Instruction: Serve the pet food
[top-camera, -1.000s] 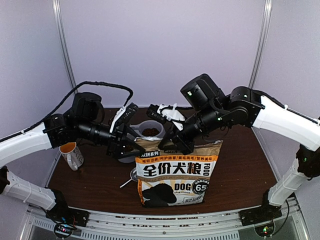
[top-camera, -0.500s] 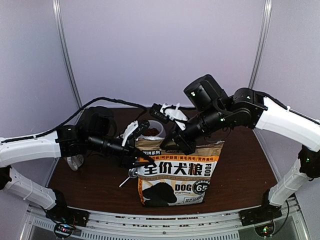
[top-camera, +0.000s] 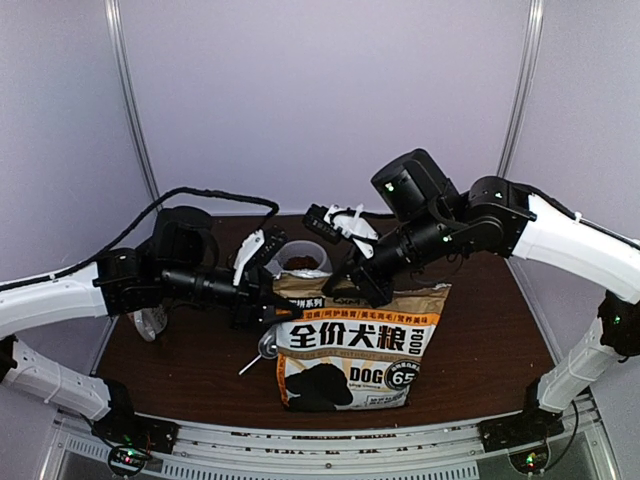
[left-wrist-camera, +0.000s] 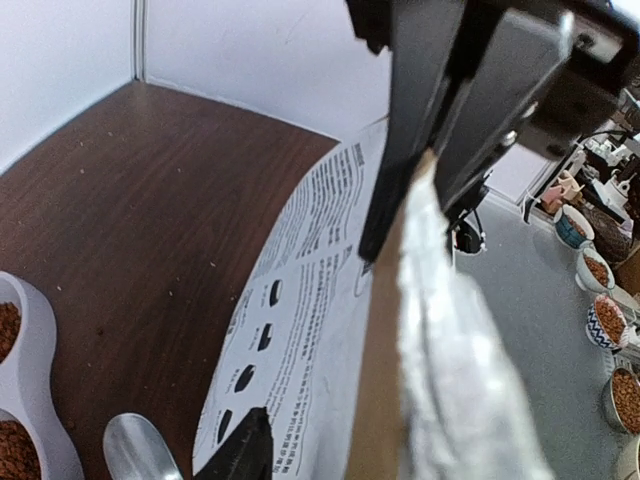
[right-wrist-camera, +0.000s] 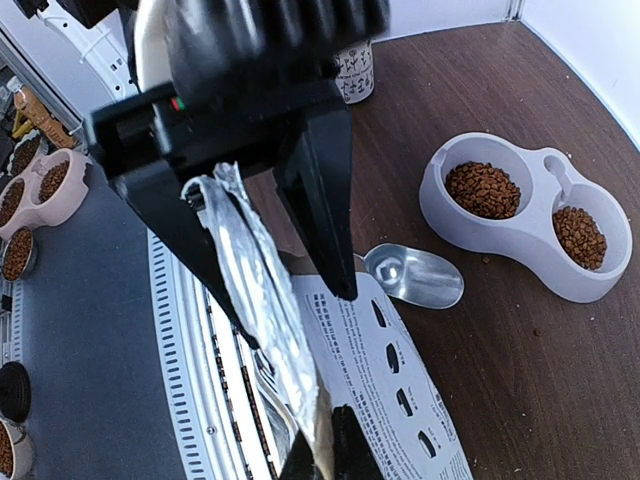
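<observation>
So the dog food bag (top-camera: 350, 350) was standing upright near the front of the brown table (top-camera: 480, 340), printed side facing the arm bases. My right gripper (top-camera: 348, 288) was clenched on the bag's top edge, roughly midway along. From the left wrist camera you could see both of its fingers pinching the kraft paper and the silver lining together.

My left gripper (top-camera: 270, 302) was at the left end of that same edge with its jaws parted, one finger on each side of the foil lip and not squeezing it. The right wrist view showed a clear gap on one side.

The kibble (right-wrist-camera: 483, 190) was sitting in both wells of the grey double bowl (right-wrist-camera: 520, 245), which was behind the bag. Couldn't see inside the bag at all. The metal scoop (right-wrist-camera: 415, 275) lay on the table between bowl and bag, just beside the bag and apart from the bowl. A patterned cup (right-wrist-camera: 356, 72) stood off on the left side, well apart from everything else.
</observation>
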